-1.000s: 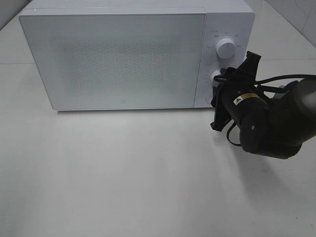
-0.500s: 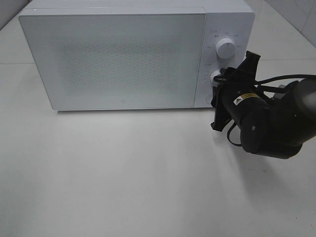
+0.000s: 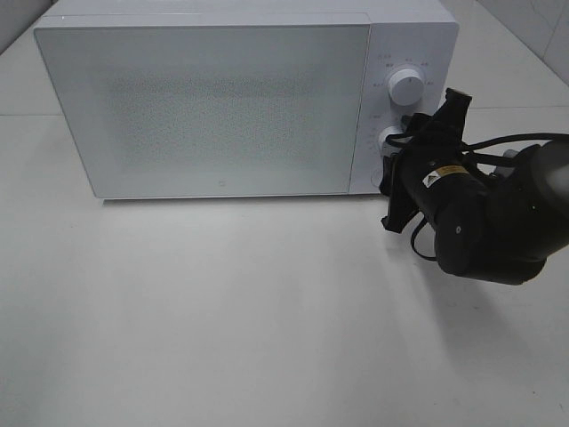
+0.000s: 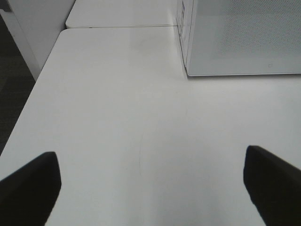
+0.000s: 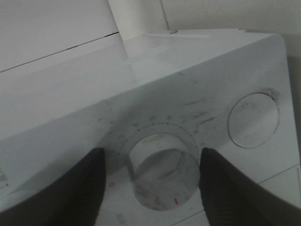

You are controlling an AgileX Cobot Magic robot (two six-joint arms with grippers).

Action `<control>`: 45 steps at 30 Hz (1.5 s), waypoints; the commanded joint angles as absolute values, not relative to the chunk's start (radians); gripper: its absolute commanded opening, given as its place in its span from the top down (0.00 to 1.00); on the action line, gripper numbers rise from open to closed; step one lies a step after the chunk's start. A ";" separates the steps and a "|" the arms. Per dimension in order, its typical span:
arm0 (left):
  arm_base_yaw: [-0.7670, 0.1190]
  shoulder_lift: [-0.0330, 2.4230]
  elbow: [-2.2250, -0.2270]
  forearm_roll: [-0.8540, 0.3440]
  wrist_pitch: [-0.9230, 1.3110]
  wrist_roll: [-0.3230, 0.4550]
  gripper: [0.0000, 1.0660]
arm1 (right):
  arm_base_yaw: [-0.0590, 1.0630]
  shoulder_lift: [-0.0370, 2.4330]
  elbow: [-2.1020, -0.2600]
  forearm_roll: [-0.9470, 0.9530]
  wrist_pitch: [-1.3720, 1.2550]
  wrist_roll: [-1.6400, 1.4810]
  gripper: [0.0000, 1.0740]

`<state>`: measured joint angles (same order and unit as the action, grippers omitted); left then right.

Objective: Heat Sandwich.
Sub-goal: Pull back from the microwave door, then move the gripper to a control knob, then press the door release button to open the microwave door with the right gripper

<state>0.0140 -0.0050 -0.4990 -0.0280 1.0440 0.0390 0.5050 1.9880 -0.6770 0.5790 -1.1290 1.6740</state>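
Observation:
The white microwave (image 3: 222,107) stands at the back of the table with its door shut. The sandwich is hidden from every view. My right gripper (image 3: 392,148) is at the control panel, level with the lower knob (image 3: 388,137). In the right wrist view that lower knob (image 5: 162,176) sits between the two dark fingers (image 5: 70,188), and the right gripper (image 5: 150,160) is open, with a gap showing on one side of the knob. My left gripper (image 4: 150,157) hangs open over bare table, off to the side of the microwave (image 4: 240,37).
The upper knob (image 3: 407,87) sits above the lower one on the panel. The right arm's dark bulk (image 3: 489,222) fills the space right of the microwave. A table edge (image 4: 28,108) drops to dark floor in the left wrist view.
The right gripper's jaws have widened around the lower knob and the wrist has shifted very slightly. The microwave and the left gripper are as before.

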 commanded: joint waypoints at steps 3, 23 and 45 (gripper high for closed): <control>0.014 -0.031 -0.496 -0.033 1.036 0.039 0.06 | 0.487 1.967 -0.687 0.578 -1.327 1.673 0.37; 0.014 -0.031 -0.496 -0.033 1.036 0.039 0.06 | 0.487 1.861 -0.489 0.405 -1.259 1.633 0.36; 0.014 -0.031 -0.496 -0.033 1.036 0.039 0.06 | 0.478 1.458 -0.421 0.381 -0.538 0.897 0.36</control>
<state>0.0140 -0.0050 -0.4990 -0.0280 1.0440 0.0390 0.4830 1.4720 -0.4140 0.3820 -0.5720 0.9660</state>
